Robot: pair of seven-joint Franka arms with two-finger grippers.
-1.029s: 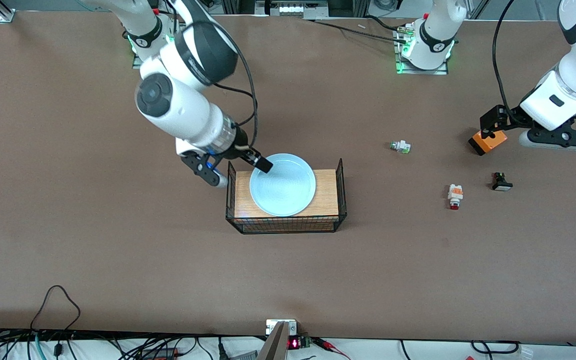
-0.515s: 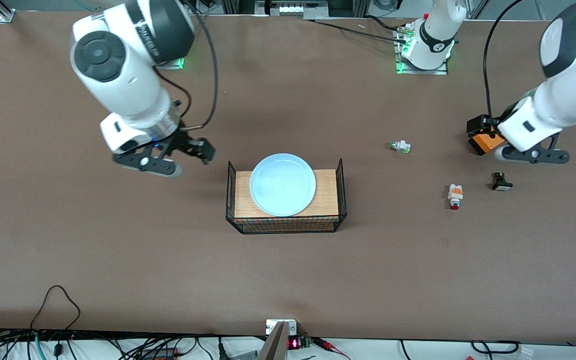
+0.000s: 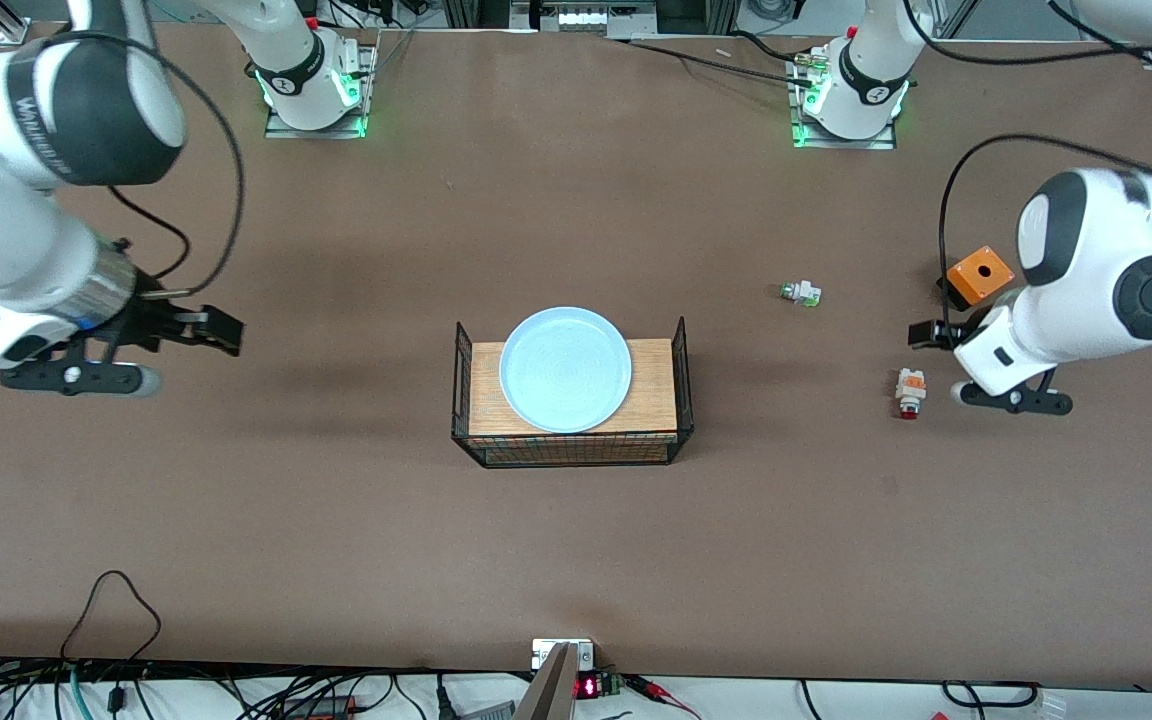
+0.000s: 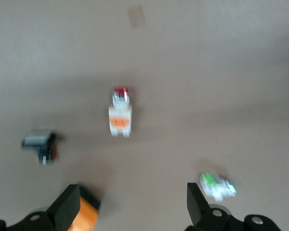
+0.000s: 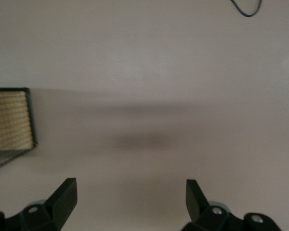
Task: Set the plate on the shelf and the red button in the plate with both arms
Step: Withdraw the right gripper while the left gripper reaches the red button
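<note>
Plate (image 3: 565, 368) lies on a wooden board inside the wire basket (image 3: 681, 380) at mid-table. Red button (image 3: 910, 391) lies on the table toward the left arm's end. Left gripper (image 3: 936, 334) is still coming down toward it, fingers spread, empty. Right gripper (image 3: 216, 331) is over bare table at the right arm's end, also spread and empty.

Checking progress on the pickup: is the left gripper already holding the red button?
No, the red button lies alone on the table, clear of the open left gripper.
</note>
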